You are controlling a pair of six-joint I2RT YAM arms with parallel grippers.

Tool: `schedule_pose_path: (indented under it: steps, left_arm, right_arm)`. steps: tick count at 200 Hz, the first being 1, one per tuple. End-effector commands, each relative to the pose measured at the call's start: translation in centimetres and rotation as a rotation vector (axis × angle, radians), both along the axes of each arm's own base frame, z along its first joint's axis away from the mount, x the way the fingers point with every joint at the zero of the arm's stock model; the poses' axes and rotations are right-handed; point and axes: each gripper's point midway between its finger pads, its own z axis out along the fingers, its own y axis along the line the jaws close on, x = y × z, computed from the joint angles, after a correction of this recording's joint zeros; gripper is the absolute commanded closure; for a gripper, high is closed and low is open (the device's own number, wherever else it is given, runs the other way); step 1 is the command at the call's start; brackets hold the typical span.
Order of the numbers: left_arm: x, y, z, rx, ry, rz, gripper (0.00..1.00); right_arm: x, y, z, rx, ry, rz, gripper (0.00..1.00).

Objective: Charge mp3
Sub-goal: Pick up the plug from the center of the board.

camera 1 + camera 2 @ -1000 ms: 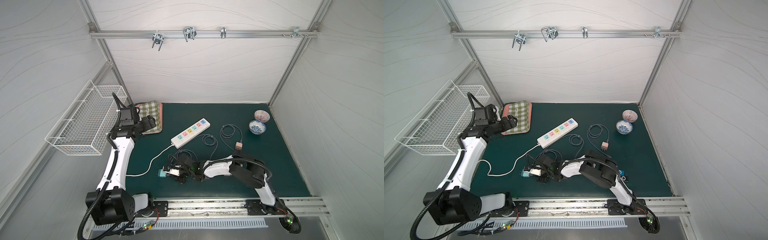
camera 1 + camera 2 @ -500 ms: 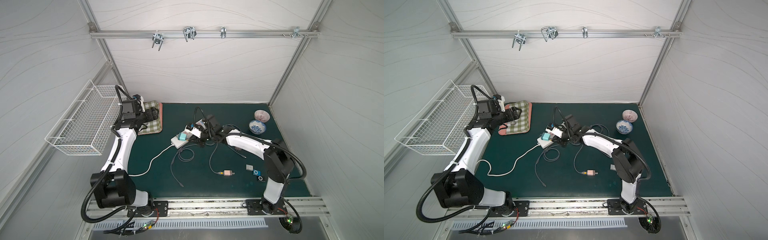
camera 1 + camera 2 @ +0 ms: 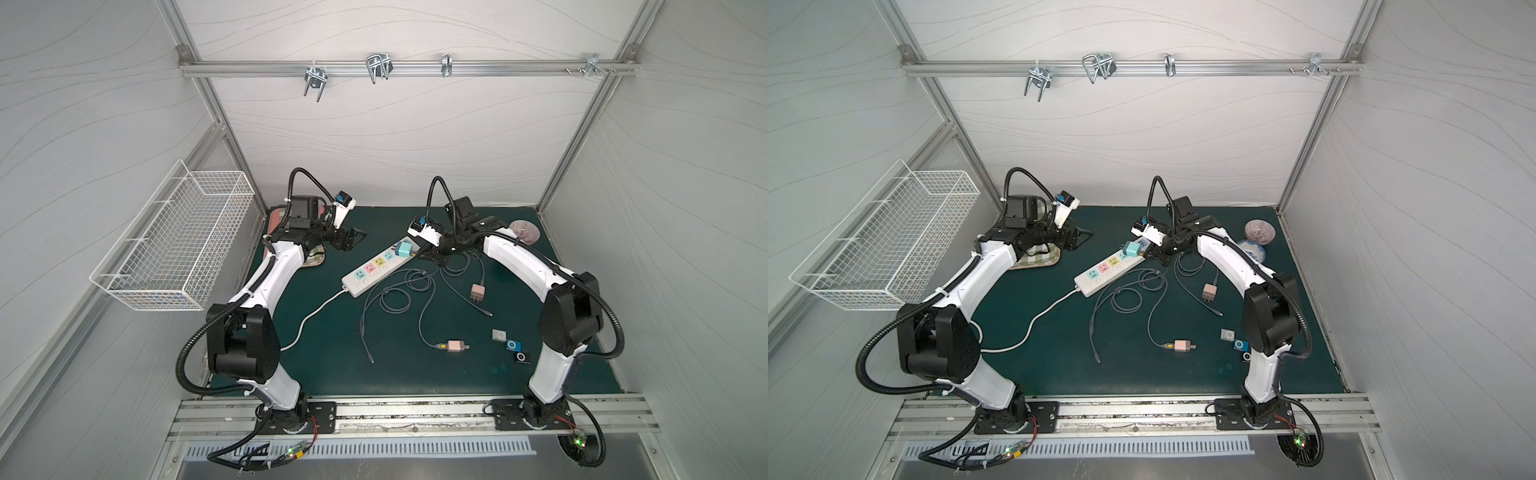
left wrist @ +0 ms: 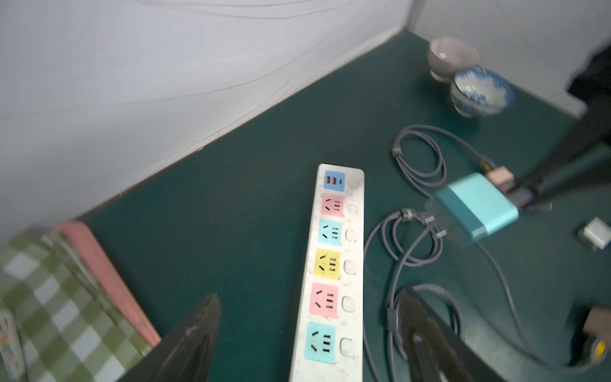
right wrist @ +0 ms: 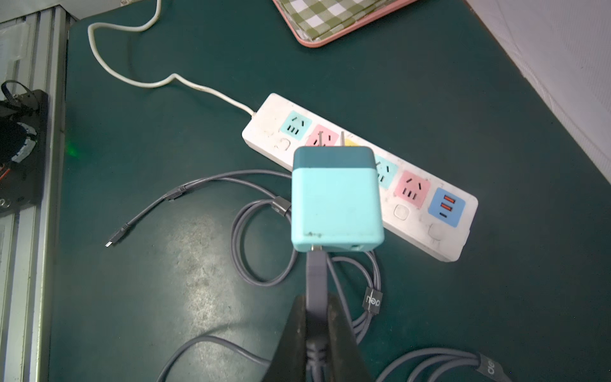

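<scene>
The right gripper (image 5: 315,307) is pinched tight on the grey USB plug (image 5: 315,274) seated in the teal charger (image 5: 335,198). The charger sticks straight out beyond the fingertips, its long axis in line with them. Its two prongs (image 5: 343,139) face away from the gripper, bare above the coloured sockets of the white power strip (image 3: 376,270) and in none of them. In both top views the charger hangs over the strip's far end.

The three mp3 players (image 3: 513,344) lie in a short row on the green mat (image 3: 332,374), by the right arm's base and well apart from that gripper.

The left gripper (image 3: 353,240) hovers with jaws spread, holding nothing, beside the checked cloth (image 3: 1036,261).
</scene>
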Motion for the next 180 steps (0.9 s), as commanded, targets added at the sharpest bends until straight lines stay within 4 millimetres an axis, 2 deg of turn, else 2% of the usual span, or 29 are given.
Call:
schedule_pose_path:
  steps: [1, 39, 83, 133, 180]
  left_arm:
    - [-2.7, -3.4, 1.1, 0.079, -0.175, -0.267, 0.14]
    - [-5.7, -6.2, 0.4, 0.057, -0.167, -0.423, 0.15]
    - [-8.8, -8.5, -1.5, 0.065, -0.116, -0.549, 0.23]
    - [-10.4, -10.6, -2.4, 0.057, -0.097, -0.605, 0.27]
    - [-11.4, -11.8, -3.1, 0.024, -0.072, -0.642, 0.34]
  right_arm:
    - [-2.6, -0.1, 0.5, 0.01, -0.002, 0.108, 0.92]
    - [-3.7, -1.0, 0.4, -0.019, -0.05, 0.153, 0.92]
    - [-5.6, -0.8, 1.0, 0.013, -0.076, 0.219, 0.92]
    - [-7.2, -0.2, 0.7, -0.003, -0.119, 0.278, 0.93]
    - [-7.5, -0.1, 0.9, 0.0, -0.157, 0.284, 0.93]
